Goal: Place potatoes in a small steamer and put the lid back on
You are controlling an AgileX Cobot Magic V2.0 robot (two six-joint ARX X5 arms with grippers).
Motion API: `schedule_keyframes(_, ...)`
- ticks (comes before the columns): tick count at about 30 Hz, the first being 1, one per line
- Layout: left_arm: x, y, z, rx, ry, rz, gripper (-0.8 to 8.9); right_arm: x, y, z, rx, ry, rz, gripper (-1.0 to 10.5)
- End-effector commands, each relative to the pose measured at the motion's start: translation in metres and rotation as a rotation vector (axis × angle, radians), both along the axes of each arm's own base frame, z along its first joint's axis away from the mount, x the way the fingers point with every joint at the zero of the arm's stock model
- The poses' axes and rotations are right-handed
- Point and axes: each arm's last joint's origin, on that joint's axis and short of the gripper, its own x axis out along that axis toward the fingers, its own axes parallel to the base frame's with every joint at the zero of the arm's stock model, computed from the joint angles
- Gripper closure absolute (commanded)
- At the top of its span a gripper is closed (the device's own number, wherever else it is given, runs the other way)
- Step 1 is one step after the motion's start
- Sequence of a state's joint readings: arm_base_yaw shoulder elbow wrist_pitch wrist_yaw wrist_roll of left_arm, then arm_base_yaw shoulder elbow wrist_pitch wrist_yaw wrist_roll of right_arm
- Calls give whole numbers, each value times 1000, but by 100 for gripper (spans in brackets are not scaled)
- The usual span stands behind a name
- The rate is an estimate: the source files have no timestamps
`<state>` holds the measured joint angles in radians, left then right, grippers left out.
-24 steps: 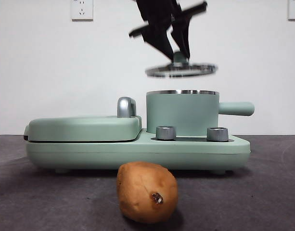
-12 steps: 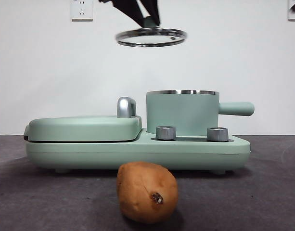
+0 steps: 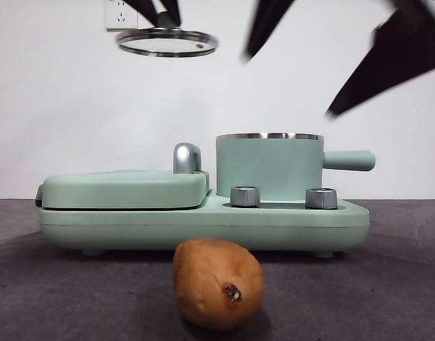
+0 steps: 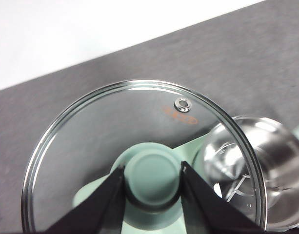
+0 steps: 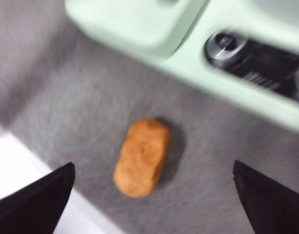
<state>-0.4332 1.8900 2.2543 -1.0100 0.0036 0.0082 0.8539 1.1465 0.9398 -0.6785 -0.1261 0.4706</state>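
Note:
The brown-orange potato (image 3: 217,283) lies on the dark table in front of the appliance; it also shows in the right wrist view (image 5: 142,157). The mint-green steamer pot (image 3: 269,167) stands uncovered, its handle pointing right. My left gripper (image 3: 159,11) is shut on the green knob (image 4: 152,181) of the glass lid (image 3: 167,41) and holds it high, up and to the left of the pot, over the griddle cover. My right gripper (image 3: 289,86) is wide open and empty, high at the upper right, blurred; in its wrist view (image 5: 153,165) the potato lies far below between its jaws.
The flat mint-green griddle cover (image 3: 125,188) with a chrome handle (image 3: 186,158) sits left of the pot on the appliance base (image 3: 203,227). Two steel dials (image 3: 245,196) (image 3: 321,197) stand on the base's front. The table's white near edge (image 5: 22,161) runs close to the potato.
The left gripper has carried the lid up and to the left, off the pot. The right gripper has come into the front view from the upper right. The potato has not moved.

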Motion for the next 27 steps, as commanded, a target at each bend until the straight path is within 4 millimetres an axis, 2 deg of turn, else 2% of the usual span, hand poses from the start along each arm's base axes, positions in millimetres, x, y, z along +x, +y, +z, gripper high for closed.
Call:
schedule_keyframes(1,-1,9,14,-18,-47,15,805,1,26,-17,-41,83,-14,442)
schedule_keyframes(7,4,23,13,-18,-42,55,805,2,63,-59,-137,165,29,443)
schedule_keyframes(14,5,26,13,-15,-36,65,805,9,81,-93,-194,206,34,443)
schedule_keyframes(18,5,27,13,-15,-36,66,805,13,86,-100,-190,203,34,447)
schedule_keyframes(23,5,27,13,-15,-36,66,805,15,89,-100,-160,183,35,651)
schedule_keyframes(27,6,29,13,-14,-35,72,805,15,89,-103,-181,198,32,709)
